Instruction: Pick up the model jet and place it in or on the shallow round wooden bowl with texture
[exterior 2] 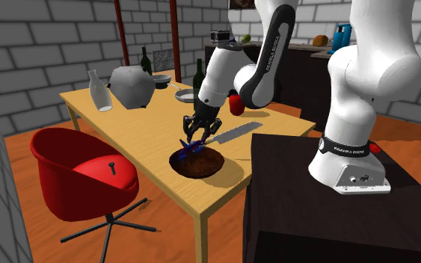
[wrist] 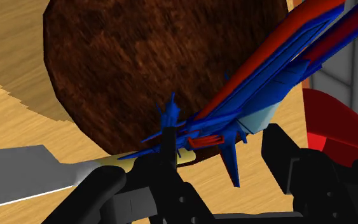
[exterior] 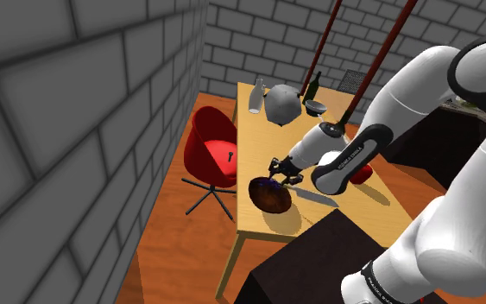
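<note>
The model jet (wrist: 260,95) is blue with red stripes, and my gripper (wrist: 225,168) is shut on it, its black fingers (wrist: 165,175) clasping the tail end. It hangs tilted, just above the dark brown textured round bowl (wrist: 139,63). In the second exterior view the jet (exterior 2: 192,145) sits under the gripper (exterior 2: 197,137), directly over the bowl (exterior 2: 197,162) near the table's front edge. The shoulder view shows the gripper (exterior: 277,175) at the rim of the bowl (exterior: 269,196).
A knife (exterior 2: 235,134) lies right beside the bowl on the wooden table (exterior 2: 126,127). Farther back stand a white carafe (exterior 2: 101,92), a grey lumpy object (exterior 2: 131,84), dark bottles (exterior 2: 199,75) and a red item (exterior 2: 235,104). A red chair (exterior 2: 81,175) stands beside the table.
</note>
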